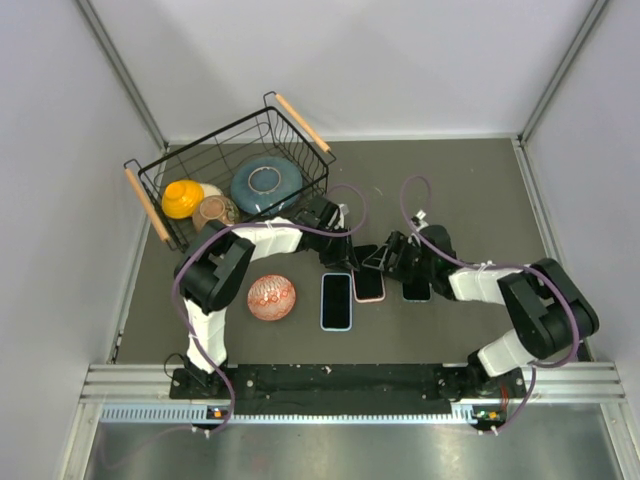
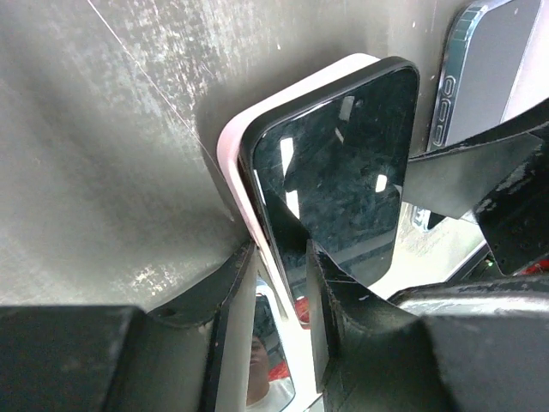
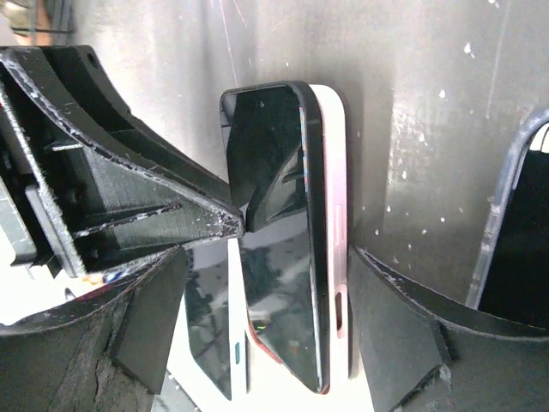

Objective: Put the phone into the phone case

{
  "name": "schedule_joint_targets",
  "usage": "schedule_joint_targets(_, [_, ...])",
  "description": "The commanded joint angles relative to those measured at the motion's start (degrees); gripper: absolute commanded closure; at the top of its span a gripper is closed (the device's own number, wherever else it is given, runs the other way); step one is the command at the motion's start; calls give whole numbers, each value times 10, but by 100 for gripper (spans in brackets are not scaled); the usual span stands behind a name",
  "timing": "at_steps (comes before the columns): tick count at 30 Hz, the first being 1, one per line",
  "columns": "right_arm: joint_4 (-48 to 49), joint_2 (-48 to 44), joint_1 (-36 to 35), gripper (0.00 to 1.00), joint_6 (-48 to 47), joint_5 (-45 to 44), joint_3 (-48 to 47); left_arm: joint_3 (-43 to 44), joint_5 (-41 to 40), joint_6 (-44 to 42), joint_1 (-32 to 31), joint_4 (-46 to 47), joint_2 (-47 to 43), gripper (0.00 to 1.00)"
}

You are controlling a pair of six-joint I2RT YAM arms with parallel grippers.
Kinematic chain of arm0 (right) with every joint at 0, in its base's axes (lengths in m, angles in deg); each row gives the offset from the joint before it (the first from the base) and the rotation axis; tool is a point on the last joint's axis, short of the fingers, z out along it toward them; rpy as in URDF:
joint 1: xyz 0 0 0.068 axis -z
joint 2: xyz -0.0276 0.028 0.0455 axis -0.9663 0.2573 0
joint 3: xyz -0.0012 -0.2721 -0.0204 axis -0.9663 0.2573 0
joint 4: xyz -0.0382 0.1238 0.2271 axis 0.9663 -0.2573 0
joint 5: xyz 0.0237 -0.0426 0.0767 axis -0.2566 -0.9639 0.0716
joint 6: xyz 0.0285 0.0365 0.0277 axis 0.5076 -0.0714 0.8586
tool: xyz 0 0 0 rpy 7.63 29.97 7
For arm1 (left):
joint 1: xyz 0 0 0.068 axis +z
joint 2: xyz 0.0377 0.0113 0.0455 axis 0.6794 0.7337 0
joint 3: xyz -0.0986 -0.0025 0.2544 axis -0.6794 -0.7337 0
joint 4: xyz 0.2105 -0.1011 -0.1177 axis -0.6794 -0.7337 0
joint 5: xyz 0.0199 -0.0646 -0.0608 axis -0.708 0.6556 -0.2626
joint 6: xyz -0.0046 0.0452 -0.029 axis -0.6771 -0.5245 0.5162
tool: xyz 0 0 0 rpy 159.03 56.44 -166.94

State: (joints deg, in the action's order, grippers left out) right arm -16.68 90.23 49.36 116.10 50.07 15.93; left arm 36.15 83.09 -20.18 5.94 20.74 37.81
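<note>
- Where the overhead camera looks down, the glossy black slab phone (image 1: 368, 284) rests mid-table on the pale pink phone case (image 1: 368, 299). Its far end shows between the left gripper (image 1: 350, 245) and the right gripper (image 1: 385, 260).
- Left wrist: the phone sits askew on the case, not flush. The left gripper's fingers (image 2: 232, 300) stand narrowly apart around their edge; whether they pinch it, I cannot tell.
- Right wrist: the right gripper gapes wide, straddling phone and case and gripping nothing. The phone's near end is in view.

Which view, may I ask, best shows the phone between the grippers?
Left wrist: the phone fills the middle of the frame, screen facing the camera. Right wrist shows it steeply side-on; top view shows it tiny.
</note>
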Motion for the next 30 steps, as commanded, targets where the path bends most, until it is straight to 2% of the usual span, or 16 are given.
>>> schedule_joint_targets(1, [278, 16, 36, 28, 139, 133, 72, -4, 51, 6, -11, 44, -8, 67])
schedule_joint_targets(2, [358, 24, 44, 30, 156, 150, 83, -5, 52, 6, -11, 46, -8, 67])
schedule_joint_targets(3, [378, 31, 53, 30, 166, 158, 91, -8, 54, 8, -11, 50, -8, 67])
schedule_joint_targets(9, [468, 82, 56, 33, 195, 180, 112, -17, 59, 10, -11, 58, -9, 67])
schedule_joint_targets(13, [488, 94, 55, 42, 204, 182, 114, -25, 59, 13, -11, 63, -17, 67])
schedule_joint_targets(18, [449, 82, 55, 57, 187, 163, 119, -29, 55, 10, -11, 62, -23, 67])
schedule_joint_targets(19, [439, 76, 55, 63, 174, 159, 120, -30, 54, 10, -11, 62, -23, 67])
schedule_joint_targets(21, [405, 63, 55, 70, 159, 151, 120, -31, 52, 10, -11, 62, -26, 66])
schedule_joint_targets(22, [398, 60, 55, 78, 150, 147, 120, -31, 52, 9, -11, 62, -26, 66])
schedule_joint_targets(24, [381, 49, 56, 87, 141, 139, 121, -31, 53, 9, -11, 63, -27, 66])
schedule_joint_targets(25, [375, 45, 55, 96, 135, 136, 123, -31, 52, 12, -11, 63, -26, 66])
schedule_joint_targets(26, [358, 41, 55, 99, 130, 129, 122, -31, 53, 12, -11, 64, -27, 66])
schedule_joint_targets(30, [292, 21, 55, 100, 106, 122, 109, -29, 55, 13, -11, 64, -27, 65])
